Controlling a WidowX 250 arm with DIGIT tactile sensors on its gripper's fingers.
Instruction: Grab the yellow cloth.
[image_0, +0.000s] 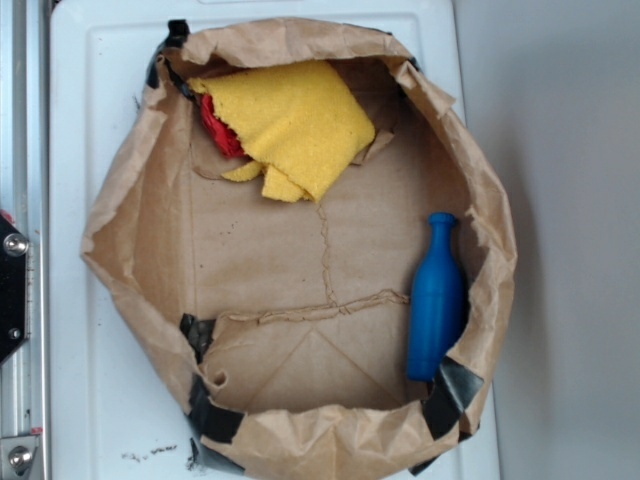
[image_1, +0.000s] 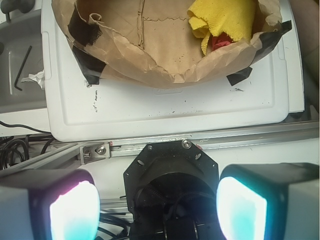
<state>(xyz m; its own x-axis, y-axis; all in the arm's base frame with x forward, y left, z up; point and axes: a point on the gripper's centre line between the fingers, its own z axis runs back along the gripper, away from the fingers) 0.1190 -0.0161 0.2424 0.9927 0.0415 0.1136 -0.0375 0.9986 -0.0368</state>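
The yellow cloth (image_0: 295, 125) lies in the paper bag's (image_0: 140, 250) far corner, over a red thing (image_0: 220, 132). The fingers (image_1: 75, 212) are spread apart, empty, outside the bag. Risk: descending near the wall, they may catch the paper or pinch the red thing instead

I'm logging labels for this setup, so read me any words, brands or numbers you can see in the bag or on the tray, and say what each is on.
None can be read in either view.
blue bottle: plain, no label showing.
yellow cloth: no tag or print.
paper bag: unprinted, black tape only.
white tray: only dark scuff marks, not writing.
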